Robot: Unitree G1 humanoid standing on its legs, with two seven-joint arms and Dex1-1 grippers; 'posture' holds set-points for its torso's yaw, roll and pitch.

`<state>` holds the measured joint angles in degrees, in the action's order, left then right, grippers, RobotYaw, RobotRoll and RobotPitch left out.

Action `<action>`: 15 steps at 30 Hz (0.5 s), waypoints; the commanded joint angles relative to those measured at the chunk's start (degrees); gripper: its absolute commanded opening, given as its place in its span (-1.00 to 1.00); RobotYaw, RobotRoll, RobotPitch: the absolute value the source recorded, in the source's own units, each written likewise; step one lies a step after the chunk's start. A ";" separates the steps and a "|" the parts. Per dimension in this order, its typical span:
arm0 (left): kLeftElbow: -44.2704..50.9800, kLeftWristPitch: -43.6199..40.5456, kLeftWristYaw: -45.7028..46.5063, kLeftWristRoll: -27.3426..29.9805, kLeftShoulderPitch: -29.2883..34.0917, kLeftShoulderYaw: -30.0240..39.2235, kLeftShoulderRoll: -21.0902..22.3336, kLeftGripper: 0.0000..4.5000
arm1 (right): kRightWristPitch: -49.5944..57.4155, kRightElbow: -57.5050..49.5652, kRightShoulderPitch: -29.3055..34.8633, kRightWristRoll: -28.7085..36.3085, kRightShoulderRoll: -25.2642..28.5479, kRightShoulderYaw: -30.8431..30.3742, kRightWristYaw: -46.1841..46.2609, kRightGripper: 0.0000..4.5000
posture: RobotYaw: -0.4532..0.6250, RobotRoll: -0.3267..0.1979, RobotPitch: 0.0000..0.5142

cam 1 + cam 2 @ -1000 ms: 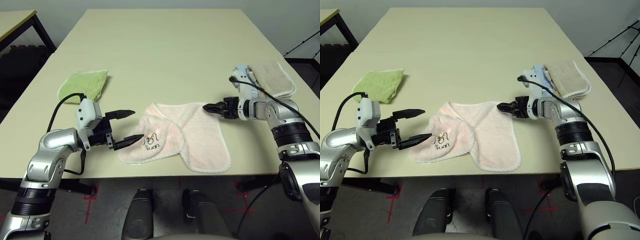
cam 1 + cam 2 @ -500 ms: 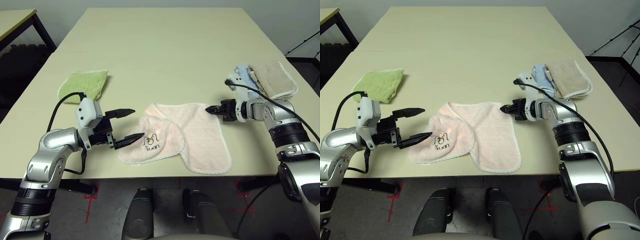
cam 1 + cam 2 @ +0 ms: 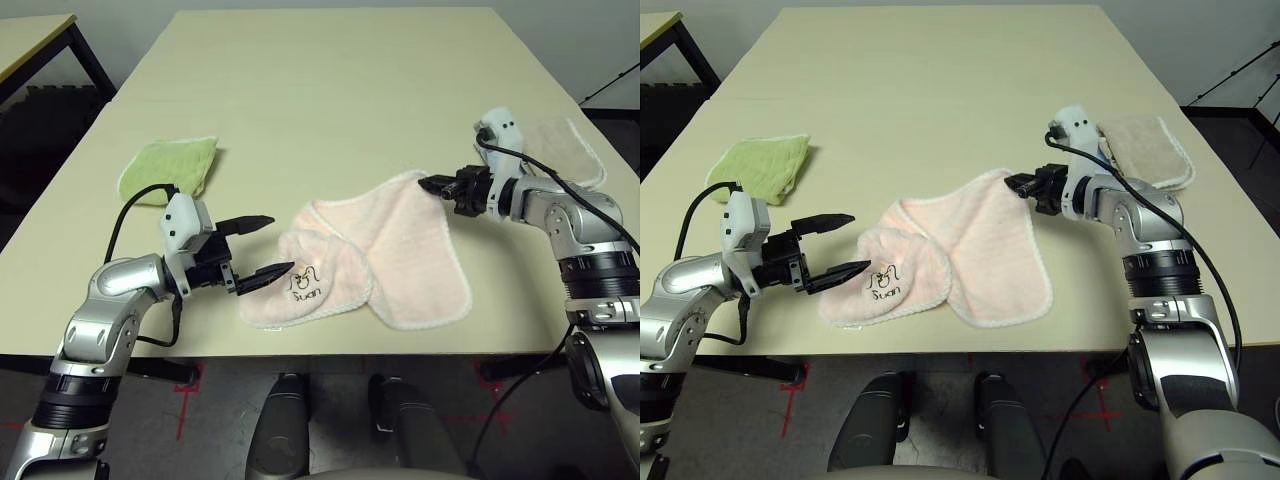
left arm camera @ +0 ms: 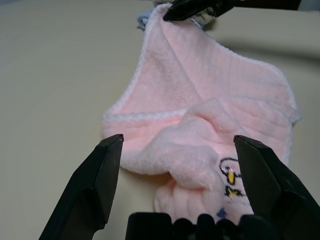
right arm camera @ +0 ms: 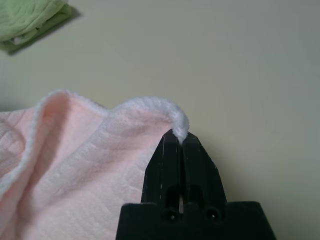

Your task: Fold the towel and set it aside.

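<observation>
Nearest the robot, at the front edge of the pale surface (image 3: 330, 90), lies the pink towel (image 3: 390, 260), crumpled, with its left part bunched into a rounded fold. On that fold a small dark embroidered cartoon figure sits above stitched lettering that seems to read "Suan" (image 3: 303, 294); the letters are too small to be sure. A white stitched edging runs round the towel's rim.

Just left of the bunched fold the left gripper (image 3: 258, 250) hovers with its two black fingers spread wide, grasping nothing; the lower fingertip comes close beside the fold near the logo.

Farther back on the right, the right gripper (image 3: 1018, 184) has its fingers clenched on the towel's far right corner, which is raised off the surface so that the cloth slopes down from it.

Beyond the left arm a folded light green cloth (image 3: 170, 168) lies on the surface. At the far right, behind the right arm, rests a folded beige cloth (image 3: 1148, 148).
</observation>
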<state>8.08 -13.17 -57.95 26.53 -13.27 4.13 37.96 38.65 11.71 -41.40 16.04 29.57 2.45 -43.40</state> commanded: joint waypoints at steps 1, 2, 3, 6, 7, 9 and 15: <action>0.18 -1.52 1.68 -0.39 -0.97 -1.09 -1.33 1.00 | -6.60 -2.07 1.60 -3.40 0.72 -1.76 1.56 -0.99 | 0.31 0.25 -0.42; 0.09 -1.80 2.15 -0.41 -1.27 -1.07 -1.66 1.00 | -7.73 -2.15 1.77 -4.01 0.67 -1.91 2.01 -0.99 | 0.31 0.25 -0.42; 0.05 -1.99 2.47 -0.43 -1.44 -1.06 -1.86 1.00 | -8.44 -2.14 1.88 -4.36 0.60 -1.97 2.30 -0.99 | 0.31 0.25 -0.42; -0.54 -3.76 5.49 -0.83 -3.32 -1.27 -3.26 1.00 | -13.24 -1.43 1.21 -5.89 -0.08 -1.60 4.39 -0.99 | 0.30 0.25 -0.41; -0.67 -4.89 7.08 -0.84 -4.22 -1.37 -4.01 1.00 | -15.05 -1.02 0.67 -6.42 -0.23 -1.55 4.98 -0.99 | 0.30 0.25 -0.41; -0.76 -6.99 9.57 -0.62 -5.66 -1.37 -5.35 1.00 | -17.48 -0.13 -0.39 -7.07 -0.46 -1.41 5.92 -0.99 | 0.29 0.25 -0.42; -3.03 -11.88 16.62 -0.72 -10.73 -0.40 -8.59 1.00 | -25.26 4.20 -4.73 -8.70 -0.75 -0.91 8.14 -0.99 | 0.29 0.25 -0.41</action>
<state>6.01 -23.25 -43.05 26.42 -23.60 3.47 29.78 15.63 14.52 -45.46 8.10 28.72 0.75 -35.81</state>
